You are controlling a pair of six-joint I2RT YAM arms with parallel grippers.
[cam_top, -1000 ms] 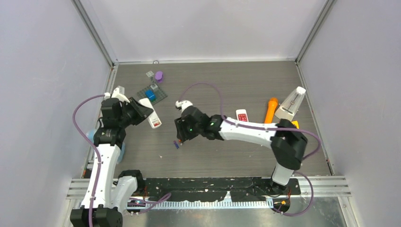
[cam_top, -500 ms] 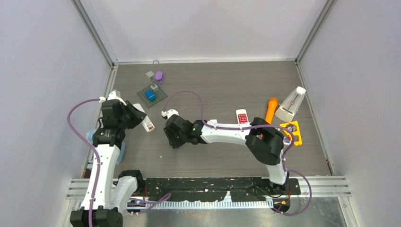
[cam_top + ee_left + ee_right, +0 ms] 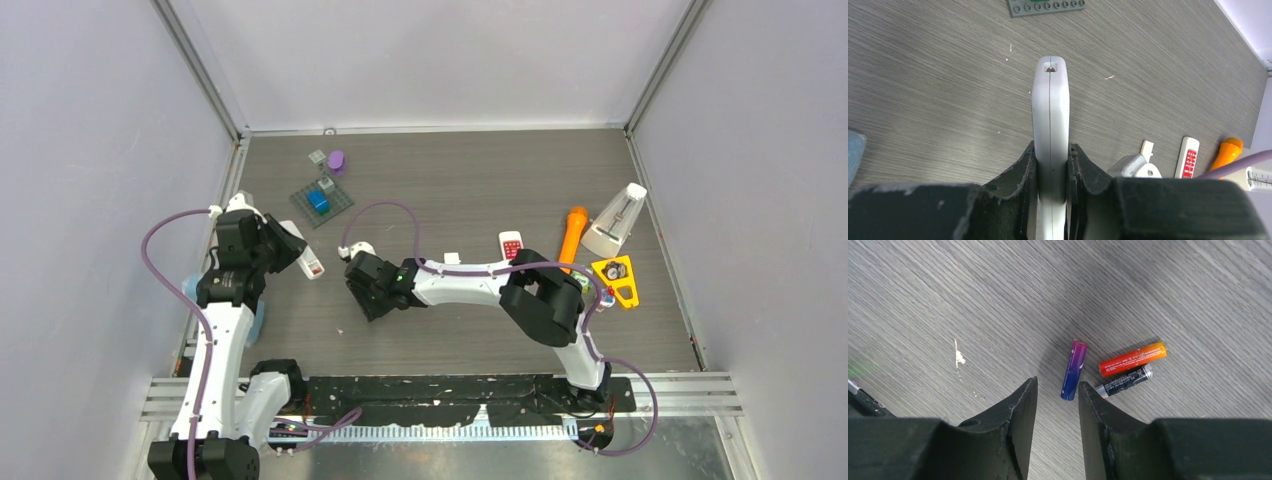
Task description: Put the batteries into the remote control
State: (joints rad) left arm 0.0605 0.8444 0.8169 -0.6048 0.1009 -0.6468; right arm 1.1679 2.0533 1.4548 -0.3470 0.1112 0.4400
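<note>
We note the left gripper (image 3: 1051, 159) clamped on the white remote control (image 3: 1050, 115), held edge-on, well apart from the blue-purple battery (image 3: 1073, 370). The right gripper (image 3: 1058, 386) sits close to that battery, jaws parted and holding nothing, with the battery's near end at the gap. An orange battery (image 3: 1132, 359) and a black battery (image 3: 1124, 381) lie side by side just beside the blue-purple battery.

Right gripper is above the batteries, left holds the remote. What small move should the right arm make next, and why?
Probably ease the open right gripper forward and down so its fingers straddle the blue-purple cylindrical battery, then close. It lies just ahead of the fingertip gap, lengthwise, apart from the orange-red battery and the black battery.
</note>
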